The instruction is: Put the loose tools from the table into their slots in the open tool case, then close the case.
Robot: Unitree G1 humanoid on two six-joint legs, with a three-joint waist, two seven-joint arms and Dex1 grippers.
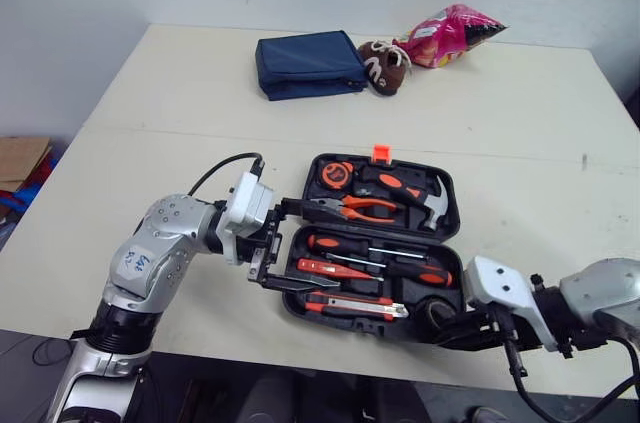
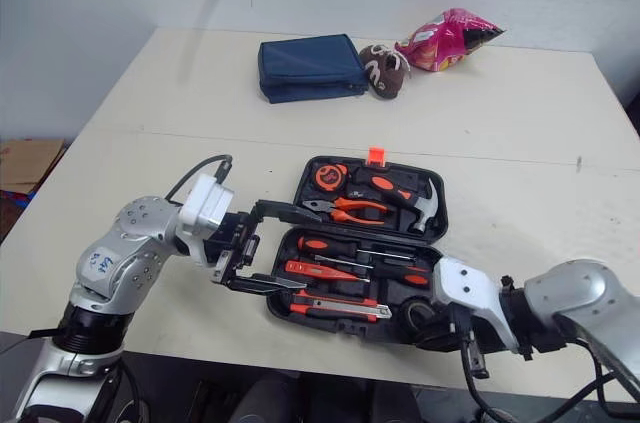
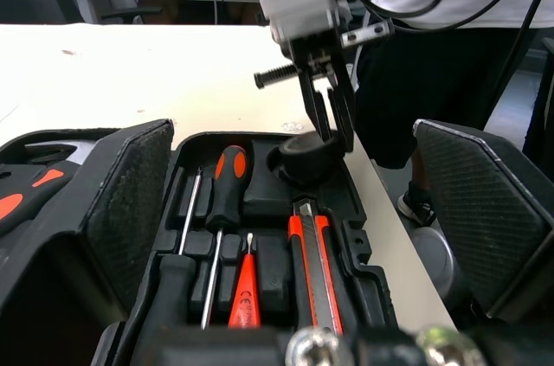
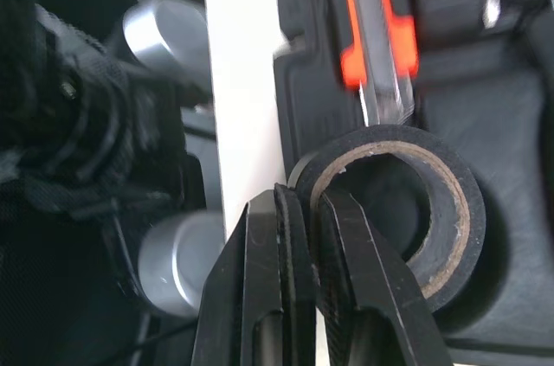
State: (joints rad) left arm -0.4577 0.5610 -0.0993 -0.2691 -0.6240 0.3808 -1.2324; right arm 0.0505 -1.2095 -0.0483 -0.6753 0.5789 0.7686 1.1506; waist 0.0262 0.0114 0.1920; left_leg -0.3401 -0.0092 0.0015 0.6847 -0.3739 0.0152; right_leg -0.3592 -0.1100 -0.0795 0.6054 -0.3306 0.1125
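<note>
Black tape roll (image 4: 473, 226) in the round well at the near right corner of the open tool case (image 1: 452, 193). Wall of the roll pinched between the jaws of the right gripper (image 4: 303, 202), one finger inside the ring and one outside, clamped tight. Plain enough in the right wrist view. From the head views, just dark fingers buried at that corner, grip unreadable. From the left wrist view, looking across the case: the same gripper reaching down onto the roll, fingers close together.

Just beyond those jaws, along the case's near edge: orange-and-silver utility knife (image 1: 355, 305), seated in its slot, one end toward the roll. Further from them, in the same half: screwdrivers (image 1: 345, 243) lying side by side in their grooves. In the lid half, lying open flat: round tape measure (image 1: 335, 175), orange-handled pliers (image 1: 360, 208) and hammer (image 1: 420, 193), with an orange latch (image 1: 381, 153) on the far rim.

Left gripper (image 1: 285, 243) at the opposite end of the case, jaws spread wide, no grip on anything. Framed between its padded fingers (image 3: 130, 202) only in the left wrist view, the screwdriver half of the case; the jaws just hover at that end.

Well apart from both sets of jaws, at the far side of the table (image 1: 150, 143): navy pouch (image 1: 310, 65), brown plush toy (image 1: 383, 65) just beside it, pink snack bag (image 1: 450, 35).
</note>
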